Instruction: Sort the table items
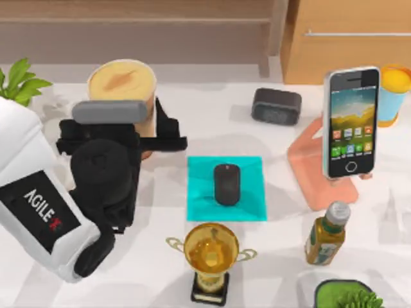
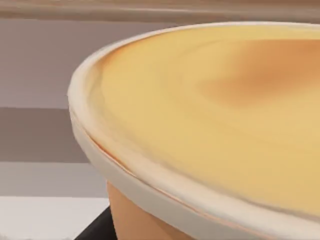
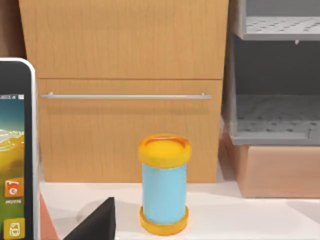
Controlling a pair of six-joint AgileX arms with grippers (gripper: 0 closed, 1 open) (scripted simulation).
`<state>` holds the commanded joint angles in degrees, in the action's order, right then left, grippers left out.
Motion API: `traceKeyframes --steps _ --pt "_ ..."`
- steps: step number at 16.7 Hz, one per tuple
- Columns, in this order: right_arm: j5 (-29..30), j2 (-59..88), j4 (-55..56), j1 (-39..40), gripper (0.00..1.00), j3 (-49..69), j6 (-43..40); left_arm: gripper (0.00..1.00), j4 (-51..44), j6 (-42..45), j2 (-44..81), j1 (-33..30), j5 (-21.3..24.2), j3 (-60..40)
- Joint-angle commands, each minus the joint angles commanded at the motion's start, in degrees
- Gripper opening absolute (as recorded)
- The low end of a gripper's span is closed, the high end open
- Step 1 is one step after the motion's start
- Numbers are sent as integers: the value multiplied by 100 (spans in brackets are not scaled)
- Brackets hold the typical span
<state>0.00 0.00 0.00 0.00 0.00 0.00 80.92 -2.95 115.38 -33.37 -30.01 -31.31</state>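
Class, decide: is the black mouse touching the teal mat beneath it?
Touching. The top view shows the black mouse lying on the middle of the teal mat, with no gap or shadow offset.

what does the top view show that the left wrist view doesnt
Top view alone: the black mouse on a teal mat, the smartphone upright over a salmon pad, a gold trophy, a dark speaker box, a green bottle and the left gripper at the cup. Left wrist view alone: the cup's tan side wall below the rim, close up. Both: the tan-orange cup and the white table.
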Motion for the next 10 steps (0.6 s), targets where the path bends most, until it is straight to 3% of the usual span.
traceKeyframes --steps 5,10 --pt "0 0 0 0 100 0 0 0 -458 14 -322 -72 92 -1020" --pt "0 0 0 0 100 0 0 0 -1556 28 -412 -75 181 -2509"
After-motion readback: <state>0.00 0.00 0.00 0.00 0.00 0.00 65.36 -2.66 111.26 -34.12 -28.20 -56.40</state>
